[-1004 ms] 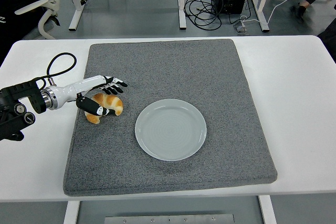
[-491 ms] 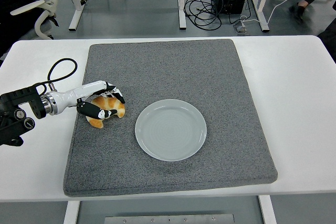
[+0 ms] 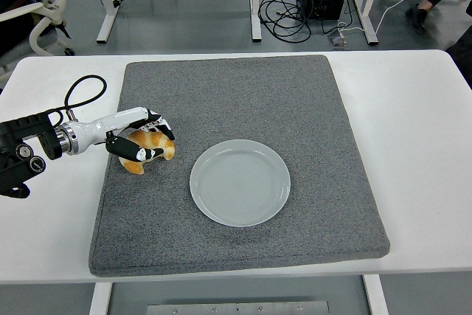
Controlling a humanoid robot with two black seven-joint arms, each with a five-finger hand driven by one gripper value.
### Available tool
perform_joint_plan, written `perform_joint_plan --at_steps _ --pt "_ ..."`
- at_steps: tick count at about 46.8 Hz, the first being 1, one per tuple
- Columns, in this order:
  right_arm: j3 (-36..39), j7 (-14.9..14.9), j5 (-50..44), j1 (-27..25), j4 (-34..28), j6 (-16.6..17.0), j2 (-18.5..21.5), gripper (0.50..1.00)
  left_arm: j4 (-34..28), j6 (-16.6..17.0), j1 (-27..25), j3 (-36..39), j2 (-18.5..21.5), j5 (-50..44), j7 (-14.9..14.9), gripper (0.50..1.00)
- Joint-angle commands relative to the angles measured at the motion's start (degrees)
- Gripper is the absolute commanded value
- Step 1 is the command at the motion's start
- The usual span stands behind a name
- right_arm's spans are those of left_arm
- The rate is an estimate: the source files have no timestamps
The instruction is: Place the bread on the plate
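A golden-brown croissant-shaped bread [image 3: 153, 150] lies on the left part of the grey mat [image 3: 243, 94]. My left hand [image 3: 144, 140] reaches in from the left edge and its fingers are curled over the bread, thumb in front and fingers behind, holding it. A pale grey-green round plate [image 3: 240, 181] sits on the mat just right of the bread, with nothing on it. The right arm does not show.
The mat covers most of the white table [image 3: 413, 123]. A black cable loops above my left forearm [image 3: 82, 94]. Beyond the table's far edge are desk legs, floor cables and an office chair.
My left hand's fingers have gone from stretched out over the bread to curled around it. The bread has shifted only slightly.
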Motion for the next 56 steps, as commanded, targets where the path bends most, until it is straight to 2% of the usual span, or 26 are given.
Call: perform_joint_plan --at_steps 1,5,14,20,29,40,50,56 --pt "0.0 0.0 0.0 0.0 0.0 0.0 0.0 1.000 0.0 -0.3 -0.8 0.1 0.2 -0.1 0.0 0.500" --pt "0.0 0.0 0.0 0.0 0.0 0.0 0.0 1.000 0.0 -1.1 -2.2 0.0 0.9 -0.3 0.0 0.500" --pt "0.0 0.0 0.0 0.0 -0.1 0.0 0.0 1.000 0.0 -4.4 -7.1 -0.1 5.7 -3.2 0.3 0.500" --pt "0.1 0.0 0.0 0.0 -0.1 0.0 0.0 1.000 0.1 -5.3 -9.9 -0.2 8.5 -3.7 0.4 0.500" --pt "0.1 0.0 0.0 0.0 0.0 0.0 0.0 1.000 0.8 -5.4 -13.4 -0.3 8.8 -3.8 0.6 0.500" --pt "0.0 0.0 0.0 0.0 -0.1 0.0 0.0 1.000 1.1 -6.0 -19.7 -0.5 7.7 -4.2 3.5 0.500" --pt "0.0 0.0 0.0 0.0 -0.1 0.0 0.0 1.000 1.1 -9.2 -25.3 -0.3 3.0 -5.5 4.1 0.500" --pt "0.0 0.0 0.0 0.0 -0.1 0.0 0.0 1.000 1.1 -9.3 -26.3 -0.1 -0.4 -5.5 4.2 0.500"
